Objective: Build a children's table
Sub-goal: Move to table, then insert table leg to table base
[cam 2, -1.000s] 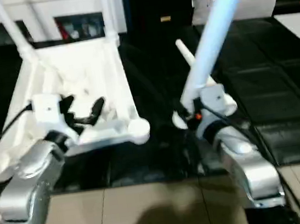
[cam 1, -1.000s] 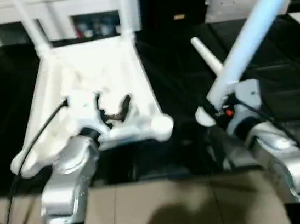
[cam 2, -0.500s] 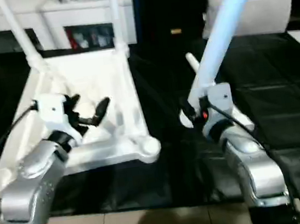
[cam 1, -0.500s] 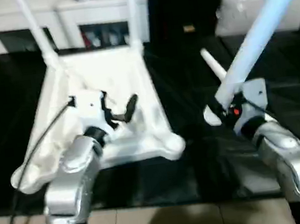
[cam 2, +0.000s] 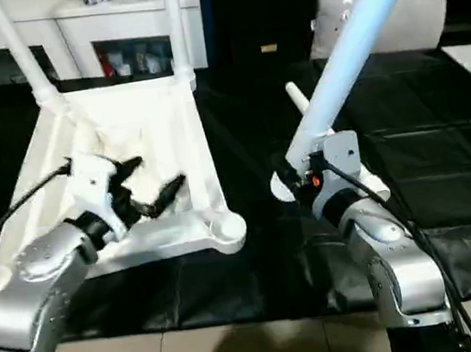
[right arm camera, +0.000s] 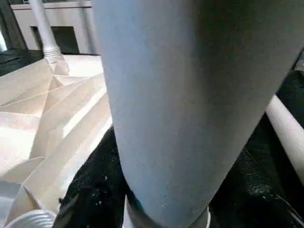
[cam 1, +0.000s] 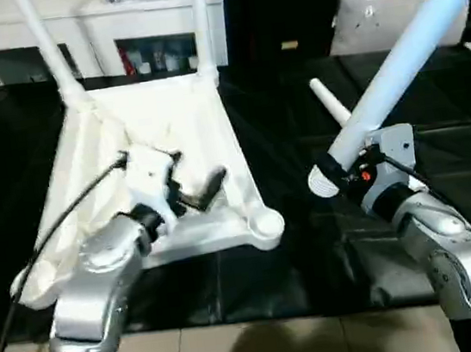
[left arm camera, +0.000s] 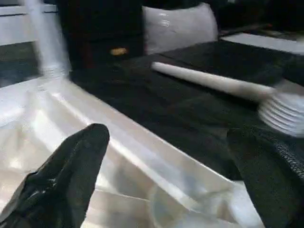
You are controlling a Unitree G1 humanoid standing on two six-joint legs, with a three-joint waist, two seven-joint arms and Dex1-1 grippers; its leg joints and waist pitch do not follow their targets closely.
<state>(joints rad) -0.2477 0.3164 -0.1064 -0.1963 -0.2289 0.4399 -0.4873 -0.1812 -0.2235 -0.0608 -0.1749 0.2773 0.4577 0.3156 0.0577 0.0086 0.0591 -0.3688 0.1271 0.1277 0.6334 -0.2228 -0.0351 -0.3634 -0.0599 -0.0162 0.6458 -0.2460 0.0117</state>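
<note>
The children's table top (cam 1: pixel 159 125) lies upside down on the black mat. Two white legs (cam 1: pixel 45 45) (cam 1: pixel 201 24) stand in its far corner sockets. The near right socket (cam 1: pixel 265 224) is empty. My left gripper (cam 1: pixel 196 171) hovers open over the near part of the ribbed underside, its black fingers (left arm camera: pixel 71 166) spread wide with nothing between them. To the right of the top, my right gripper (cam 1: pixel 347 166) is shut on a third leg (cam 1: pixel 410 49), which slants up and to the right. Another leg (cam 1: pixel 330 103) lies on the mat just behind it.
A white cabinet (cam 1: pixel 140 41) with dark glass compartments stands behind the table top. A white cushion (cam 1: pixel 379 14) sits at the back right. The black mat (cam 1: pixel 315 252) ends at tiled floor (cam 1: pixel 267 350) in front. A black cable (cam 1: pixel 60 225) runs from my left wrist.
The whole picture has shifted as the head moved. My left gripper stays open over the top, and my right gripper still holds the slanted leg beside it.
</note>
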